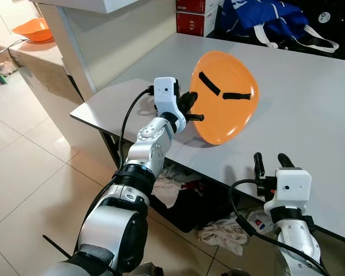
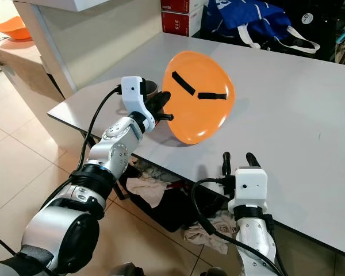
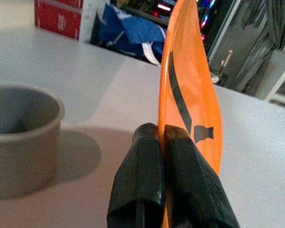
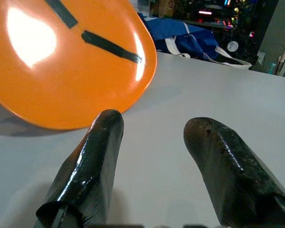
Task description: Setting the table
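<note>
At nine o'clock in our head view, an orange bowl (image 1: 33,29) sits on a side counter (image 1: 43,60). Over the grey worktop (image 1: 310,109), our left gripper (image 1: 191,108) has its jaws clamped on the rim of the orange plate (image 1: 225,98), holding it tilted on edge, its lower rim at or just above the surface; two black tape strips (image 1: 209,84) cross its face. A grey cup (image 3: 20,137) stands just beside that gripper. At five o'clock, our right gripper (image 1: 271,161) hovers at the worktop's near edge, jaws parted and holding nothing
</note>
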`<state>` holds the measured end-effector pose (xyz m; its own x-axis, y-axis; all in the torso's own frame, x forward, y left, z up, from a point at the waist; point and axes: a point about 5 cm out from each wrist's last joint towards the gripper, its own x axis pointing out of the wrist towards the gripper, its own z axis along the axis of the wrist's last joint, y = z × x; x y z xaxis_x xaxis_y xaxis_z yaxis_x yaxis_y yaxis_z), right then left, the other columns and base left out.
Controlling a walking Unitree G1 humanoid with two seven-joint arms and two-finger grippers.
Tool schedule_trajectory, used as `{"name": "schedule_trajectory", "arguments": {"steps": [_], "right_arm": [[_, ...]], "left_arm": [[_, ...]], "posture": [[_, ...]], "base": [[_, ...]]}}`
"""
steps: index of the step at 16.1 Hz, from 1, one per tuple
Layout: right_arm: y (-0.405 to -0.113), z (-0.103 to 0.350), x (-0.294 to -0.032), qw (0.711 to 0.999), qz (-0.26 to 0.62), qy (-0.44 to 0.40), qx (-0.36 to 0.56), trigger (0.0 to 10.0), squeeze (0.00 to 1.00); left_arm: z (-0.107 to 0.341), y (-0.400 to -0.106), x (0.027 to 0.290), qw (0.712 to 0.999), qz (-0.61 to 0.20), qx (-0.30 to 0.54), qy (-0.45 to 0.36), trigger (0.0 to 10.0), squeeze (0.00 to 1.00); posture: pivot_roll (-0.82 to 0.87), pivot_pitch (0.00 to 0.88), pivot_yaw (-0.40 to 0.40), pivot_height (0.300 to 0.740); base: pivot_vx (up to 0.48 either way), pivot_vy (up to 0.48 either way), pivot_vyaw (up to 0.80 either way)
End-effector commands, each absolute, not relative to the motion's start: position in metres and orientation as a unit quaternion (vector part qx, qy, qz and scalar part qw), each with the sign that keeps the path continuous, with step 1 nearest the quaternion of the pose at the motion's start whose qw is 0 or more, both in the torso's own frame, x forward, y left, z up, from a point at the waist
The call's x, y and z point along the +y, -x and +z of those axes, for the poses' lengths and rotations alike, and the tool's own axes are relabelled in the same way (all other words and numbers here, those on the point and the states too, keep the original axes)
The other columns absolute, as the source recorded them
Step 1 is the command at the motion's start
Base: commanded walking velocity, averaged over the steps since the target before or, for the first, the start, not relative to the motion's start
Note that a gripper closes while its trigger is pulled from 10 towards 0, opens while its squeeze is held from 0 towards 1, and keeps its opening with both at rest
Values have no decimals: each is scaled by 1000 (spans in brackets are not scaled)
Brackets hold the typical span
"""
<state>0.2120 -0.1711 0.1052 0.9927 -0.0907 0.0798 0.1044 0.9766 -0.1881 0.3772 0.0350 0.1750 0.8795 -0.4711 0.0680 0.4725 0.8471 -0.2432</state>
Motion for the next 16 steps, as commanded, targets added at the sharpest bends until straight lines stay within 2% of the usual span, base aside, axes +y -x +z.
{"name": "schedule_trajectory", "arguments": {"steps": [1,2,5,8,11,16], "right_arm": [[-212,108,-168,993,-49,100,-47,10000,0],[-212,108,-168,993,-49,100,-47,10000,0],[-212,108,-168,993,-51,98,-46,10000,0],[-212,107,-169,993,-50,99,-47,10000,0],[-214,107,-170,993,-50,100,-47,10000,0],[-216,107,-169,993,-48,100,-49,10000,0]], "left_arm": [[199,-373,27,960,-259,-88,59,10000,0],[215,-371,28,954,-267,-133,45,10000,0],[214,-372,40,958,-253,-125,57,10000,0],[217,-364,38,952,-262,-152,47,10000,0],[228,-358,43,941,-273,-199,-6,10000,0],[231,-371,62,943,-268,-191,-48,10000,0]], "posture": [[-103,0,123,707],[-103,0,125,707],[-97,0,124,707],[-93,0,119,707],[-89,0,116,707],[-80,0,111,707]], "base": [[0,0,0],[0,0,0],[0,0,0],[0,0,0],[0,0,0],[0,0,0]]}}
